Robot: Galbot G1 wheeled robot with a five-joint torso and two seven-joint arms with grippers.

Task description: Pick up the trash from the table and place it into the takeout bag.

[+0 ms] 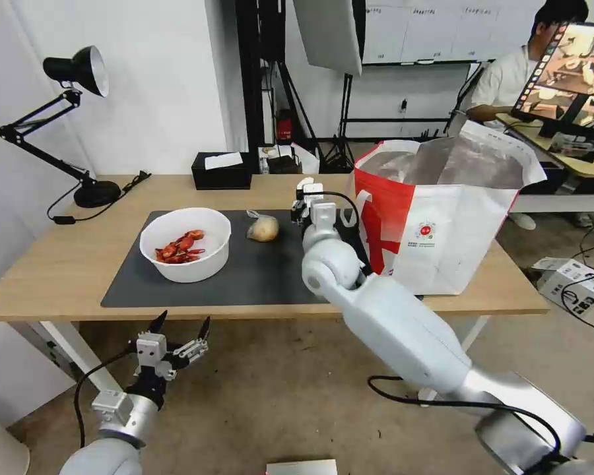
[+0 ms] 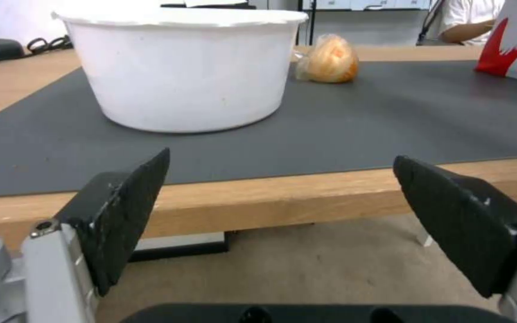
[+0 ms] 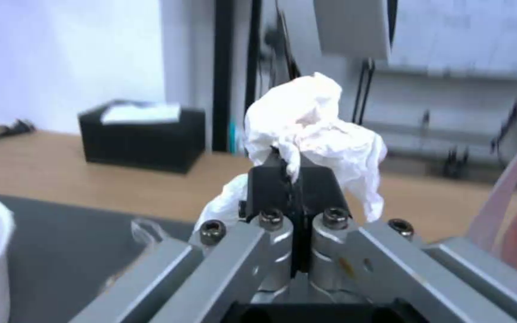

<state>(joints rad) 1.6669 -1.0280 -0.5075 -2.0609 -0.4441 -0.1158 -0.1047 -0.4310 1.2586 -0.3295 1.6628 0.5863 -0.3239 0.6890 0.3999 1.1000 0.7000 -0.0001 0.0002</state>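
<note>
Black-padded left gripper (image 1: 181,324), lower left of the head view, below the near table edge: jaws spread wide, nothing in them, idle.

Right gripper (image 3: 292,168), centre of my head view above the mat: jaws closed on the crumpled white tissue (image 3: 315,130), clear of the surface. I judge the carry step is in hand; next the tissue must travel rightward over the rim of the big white-and-red foil-lined takeout bag (image 1: 435,231) before letting go, high enough to clear its standing wall.

Dark grey rectangular mat (image 1: 257,277) on the long light-wood table (image 1: 59,264): white round bowl of red crayfish shells (image 1: 186,244) left of centre; small clear bag with a beige lump (image 1: 263,228) to its right, apart. Both not yet collected.

Far edge: black tissue box (image 1: 222,170); black desk lamp (image 1: 72,119) upper left. White wall and dark stands beyond.
</note>
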